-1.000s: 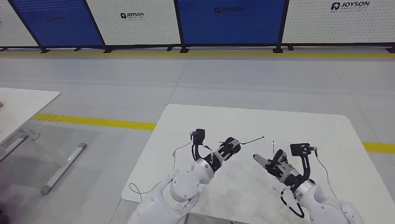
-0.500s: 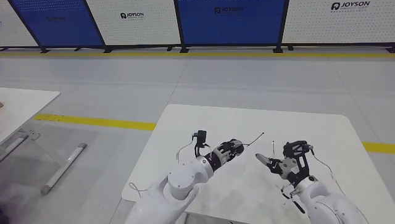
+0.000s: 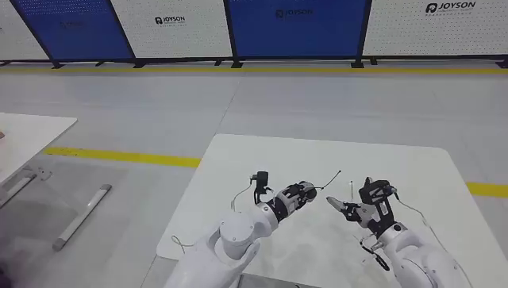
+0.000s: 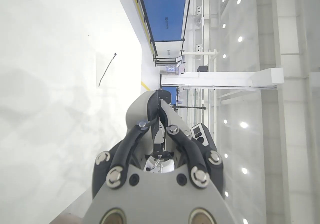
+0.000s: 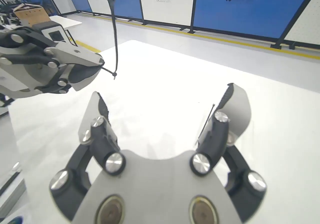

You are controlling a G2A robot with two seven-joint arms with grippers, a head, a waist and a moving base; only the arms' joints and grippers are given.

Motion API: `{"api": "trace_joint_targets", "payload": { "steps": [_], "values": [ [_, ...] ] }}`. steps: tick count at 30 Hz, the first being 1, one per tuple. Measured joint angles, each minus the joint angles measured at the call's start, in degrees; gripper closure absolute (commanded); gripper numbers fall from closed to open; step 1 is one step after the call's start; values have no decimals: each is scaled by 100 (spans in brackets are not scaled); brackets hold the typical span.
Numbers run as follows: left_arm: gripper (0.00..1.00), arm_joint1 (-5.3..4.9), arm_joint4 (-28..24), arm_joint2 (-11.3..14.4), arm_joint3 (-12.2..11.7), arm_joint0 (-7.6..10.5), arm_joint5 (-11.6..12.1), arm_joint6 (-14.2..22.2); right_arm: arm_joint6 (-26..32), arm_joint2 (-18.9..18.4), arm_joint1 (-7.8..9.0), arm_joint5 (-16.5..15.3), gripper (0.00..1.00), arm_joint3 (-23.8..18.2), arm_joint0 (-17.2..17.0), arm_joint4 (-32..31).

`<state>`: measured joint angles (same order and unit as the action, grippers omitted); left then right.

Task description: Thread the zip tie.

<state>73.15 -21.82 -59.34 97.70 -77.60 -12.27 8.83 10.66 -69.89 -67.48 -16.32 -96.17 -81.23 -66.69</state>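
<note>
In the left claw (image 5: 101,66), a zip tie (image 5: 115,40) is pinched.

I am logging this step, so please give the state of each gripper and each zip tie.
left gripper: shut on held zip tie.
right gripper: open, empty.
held zip tie: bent upward, not looped.
loose zip tie: flat on the table, not looped.

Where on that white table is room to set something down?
The table's far half, beyond both grippers, is bare. Crowded: between the left gripper, holding a zip tie, and the open right gripper, beside a loose zip tie.
</note>
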Motion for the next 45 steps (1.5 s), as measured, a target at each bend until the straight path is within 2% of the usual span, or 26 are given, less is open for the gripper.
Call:
{"api": "trace_joint_targets", "payload": {
  "steps": [9,13,18,28,29,30,33,34,36,45],
  "values": [
    [100,2,-9,7,-4,1,21,8,-39,19,-6,34,0,29,-20,-113],
    [100,10,30,24,-17,-17,102,-121,-179,50,-14,48,0,105,-6,-197],
    [100,37,-164,51,-29,25,121,-153,-263,159,-22,-51,0,169,34,-420],
    [100,40,-176,63,-50,22,142,-149,-318,156,-32,-2,0,169,2,-307],
    [100,43,-167,75,-70,21,164,-157,-326,151,-36,-15,7,175,-1,-246],
    [100,45,-163,83,-83,23,175,-162,-330,147,-37,-28,29,181,1,-216],
    [100,53,-157,107,-112,43,182,-173,-349,143,-41,-64,50,200,9,-168],
    [100,54,-153,114,-117,50,182,-175,-354,145,-42,-86,54,207,13,-158],
    [100,59,-131,129,-127,64,182,-189,-360,153,-42,-156,58,222,22,-152],
    [100,93,55,283,-206,123,255,-341,-408,241,-36,-318,58,252,71,-84]
  ]
}}
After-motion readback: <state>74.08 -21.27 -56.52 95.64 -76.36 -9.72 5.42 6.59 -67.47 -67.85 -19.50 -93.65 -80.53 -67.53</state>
